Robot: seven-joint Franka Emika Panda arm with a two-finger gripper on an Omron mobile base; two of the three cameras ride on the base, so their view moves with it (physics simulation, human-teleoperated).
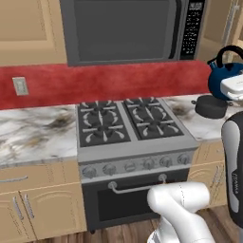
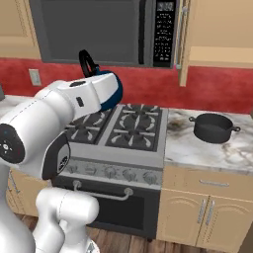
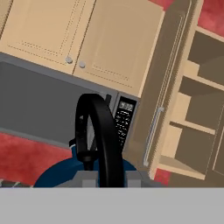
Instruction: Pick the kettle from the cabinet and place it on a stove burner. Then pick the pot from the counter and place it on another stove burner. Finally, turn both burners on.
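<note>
pincer (image 3: 105,181) at the bottom middle of the hand view is shut tight on the black curved handle of the blue kettle (image 3: 65,173), with a grey finger tip (image 3: 85,178) on each side of the handle. the kettle hangs in the air. in the left base view the kettle (image 1: 222,78) is at the right edge, just above the dark pot (image 1: 211,106). in the right base view it (image 2: 113,96) peeks out behind the white arm at the upper left, over the back of the stove burners (image 2: 123,126).

the pot (image 2: 213,127) sits on the marble bench (image 2: 207,148) at the right, just beside the stove. the four stove burners (image 1: 128,121) have nothing on them.

the tan cabinet (image 3: 192,113) is open on the right side of the hand view. its door with the long silver handle (image 3: 164,92) swings out beside the microwave (image 3: 39,105).
</note>
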